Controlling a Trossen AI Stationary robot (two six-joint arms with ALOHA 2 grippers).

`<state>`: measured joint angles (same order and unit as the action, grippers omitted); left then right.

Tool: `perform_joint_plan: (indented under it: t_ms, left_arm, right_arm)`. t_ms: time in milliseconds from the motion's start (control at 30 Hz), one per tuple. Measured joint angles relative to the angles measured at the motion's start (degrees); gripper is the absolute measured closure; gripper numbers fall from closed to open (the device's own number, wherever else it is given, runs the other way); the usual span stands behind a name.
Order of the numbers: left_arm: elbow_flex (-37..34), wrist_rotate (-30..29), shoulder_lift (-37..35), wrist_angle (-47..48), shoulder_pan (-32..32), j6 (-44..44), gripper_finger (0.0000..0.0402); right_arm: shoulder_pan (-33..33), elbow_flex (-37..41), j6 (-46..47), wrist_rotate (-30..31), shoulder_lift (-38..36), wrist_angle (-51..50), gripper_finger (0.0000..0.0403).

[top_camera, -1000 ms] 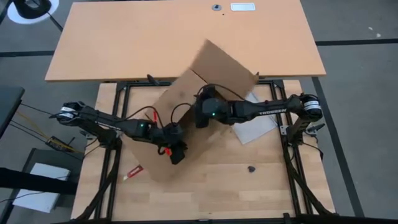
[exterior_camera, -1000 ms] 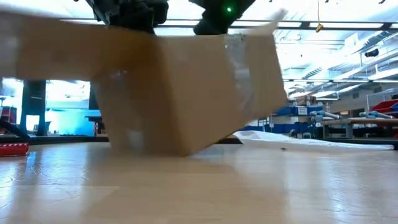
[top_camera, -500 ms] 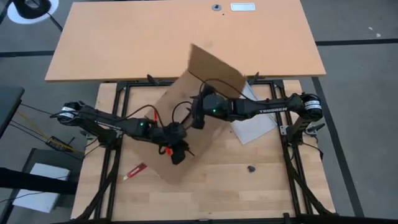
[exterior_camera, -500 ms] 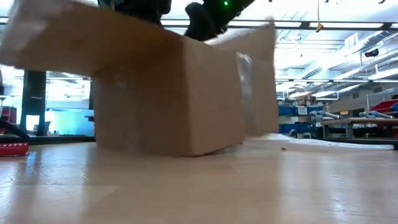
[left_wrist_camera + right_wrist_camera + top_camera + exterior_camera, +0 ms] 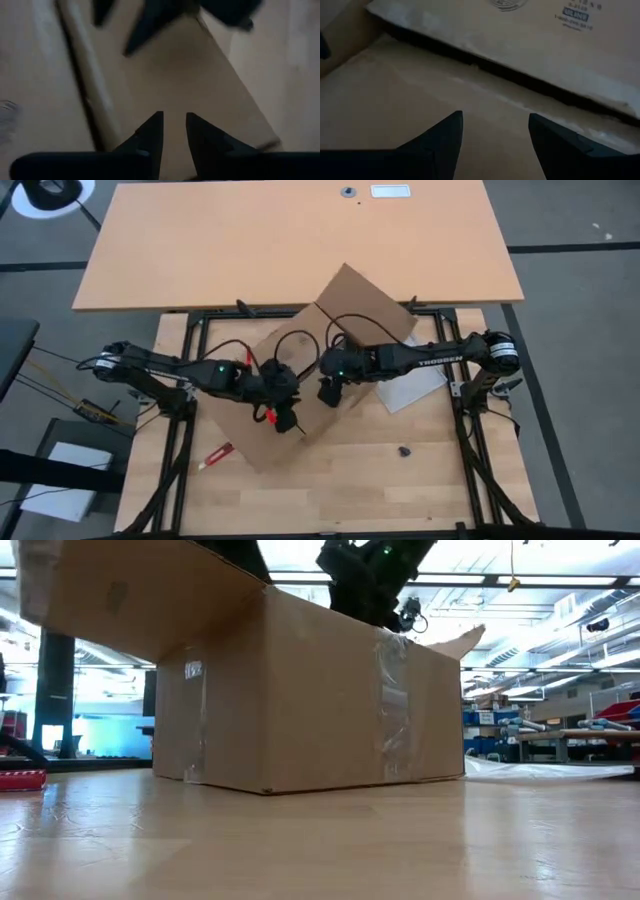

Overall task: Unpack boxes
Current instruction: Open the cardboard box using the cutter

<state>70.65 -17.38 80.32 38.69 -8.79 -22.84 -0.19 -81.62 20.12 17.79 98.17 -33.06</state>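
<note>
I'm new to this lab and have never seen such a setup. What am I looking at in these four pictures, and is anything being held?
Two dark robot arms work at a wooden table. One picture looks straight down, one looks level across the tabletop, and two come from cameras on the arms' wrists. On the table stands a brown cardboard box with clear tape strips, its flaps open. Both arms reach over it. The left gripper has its fingers slightly apart; the right gripper is about half open. Neither holds anything. Beside the box lie a clear plastic bag, a small red tool and a small dark object.
</note>
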Motion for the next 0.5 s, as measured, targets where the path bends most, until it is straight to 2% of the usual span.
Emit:
perform_joint_plan:
  t_ms: [200,300,400,500]
  left_arm:
    - [-1.5,1.9,0.2,0.0,2.6,1.8,0.0308]
    - [-2.8,1.5,0.4,-0.1,3.2,8.9,0.0308]
    - [-3.0,-1.7,1.5,-0.1,3.2,18.4,0.0308]
    - [-3.1,-3.6,3.2,0.0,3.1,23.1,0.0308]
  right_arm:
    - [-1.1,0.0,6.4,0.0,0.1,-2.1,0.0174]
    - [-1.1,0.0,7.4,0.1,0.1,-3.4,0.0174]
    - [-1.0,0.2,7.4,0.0,0.1,-3.9,0.0174]
    - [-1.1,0.8,8.7,0.0,0.1,-4.1,0.0174]
